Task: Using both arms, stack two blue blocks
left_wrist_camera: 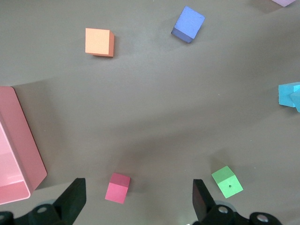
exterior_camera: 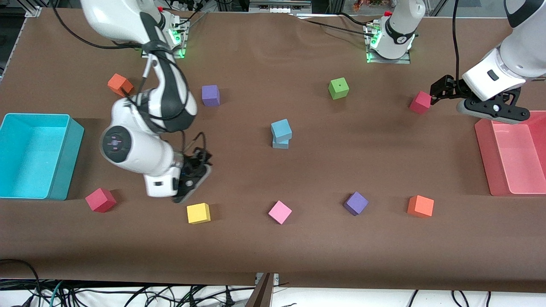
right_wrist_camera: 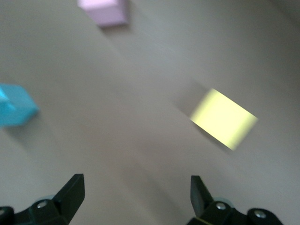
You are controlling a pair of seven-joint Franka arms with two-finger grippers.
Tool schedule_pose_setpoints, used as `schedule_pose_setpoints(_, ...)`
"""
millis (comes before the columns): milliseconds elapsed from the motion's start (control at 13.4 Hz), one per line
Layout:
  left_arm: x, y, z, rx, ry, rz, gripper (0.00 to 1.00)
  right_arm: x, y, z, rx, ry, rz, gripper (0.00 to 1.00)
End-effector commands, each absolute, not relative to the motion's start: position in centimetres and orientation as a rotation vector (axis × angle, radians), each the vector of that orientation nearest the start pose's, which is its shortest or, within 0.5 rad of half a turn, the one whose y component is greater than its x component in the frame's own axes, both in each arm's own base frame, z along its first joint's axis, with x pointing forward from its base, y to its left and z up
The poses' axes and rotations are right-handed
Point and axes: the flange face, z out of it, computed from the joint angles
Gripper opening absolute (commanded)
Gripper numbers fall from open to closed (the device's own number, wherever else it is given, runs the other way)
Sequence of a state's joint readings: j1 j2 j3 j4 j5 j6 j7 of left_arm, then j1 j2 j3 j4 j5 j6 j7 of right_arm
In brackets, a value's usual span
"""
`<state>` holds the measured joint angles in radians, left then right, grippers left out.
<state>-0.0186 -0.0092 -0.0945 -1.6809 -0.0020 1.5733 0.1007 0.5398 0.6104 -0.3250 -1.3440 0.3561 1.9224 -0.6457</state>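
Observation:
Two light blue blocks stand stacked in the middle of the table, the upper one [exterior_camera: 281, 128] sitting slightly skewed on the lower one [exterior_camera: 280, 143]. The stack also shows at the edge of the left wrist view [left_wrist_camera: 288, 95] and of the right wrist view [right_wrist_camera: 15, 107]. My left gripper [exterior_camera: 436, 90] hangs open and holds nothing, over the table beside a crimson cube [exterior_camera: 420, 102], by the left arm's end. My right gripper [exterior_camera: 204, 159] is open and holds nothing, over bare table close to a yellow cube [exterior_camera: 198, 213].
A turquoise bin [exterior_camera: 64, 153] sits at the right arm's end and a pink bin [exterior_camera: 484, 145] at the left arm's end. Loose cubes lie around: green [exterior_camera: 338, 88], purple [exterior_camera: 210, 95], orange [exterior_camera: 120, 84], red [exterior_camera: 100, 199], pink [exterior_camera: 280, 212], purple [exterior_camera: 355, 203], orange [exterior_camera: 420, 206].

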Motion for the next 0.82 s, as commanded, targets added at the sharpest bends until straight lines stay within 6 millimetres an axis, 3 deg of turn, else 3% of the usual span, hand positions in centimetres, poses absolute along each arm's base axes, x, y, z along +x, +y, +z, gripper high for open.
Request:
schedule_pose_setpoints(0,54.3,-5.6,58.1,-3.143,0.320,0.146,1.00,67.0,13.0,42.5,-2.804,-1.002,-0.051,1.00)
schedule_pose_setpoints(224,54.3,-4.9,58.1,-3.143,0.298,0.143,1.00,66.5,4.7,45.5,-2.879,-0.892,-0.038,1.00)
schedule_pose_setpoints(374,54.2,-5.0,58.1,-3.142,0.303,0.140,1.00,65.6,1.0,49.8,-2.973,-0.913,-0.094,1.00)
schedule_pose_setpoints(524,53.1,-5.3,58.4,-3.136,0.308,0.107,1.00,63.9,-3.7,54.8,-3.005,-0.819,-0.213,1.00)
schedule_pose_setpoints(673,52.2,-5.4,57.4,-3.129,0.309,0.105,1.00,62.0,-7.4,57.4,-3.022,-0.732,-0.229,1.00)
schedule_pose_setpoints(748,52.3,-5.5,57.6,-3.129,0.317,0.095,1.00,61.4,-8.3,58.3,-3.030,-0.708,-0.244,1.00)
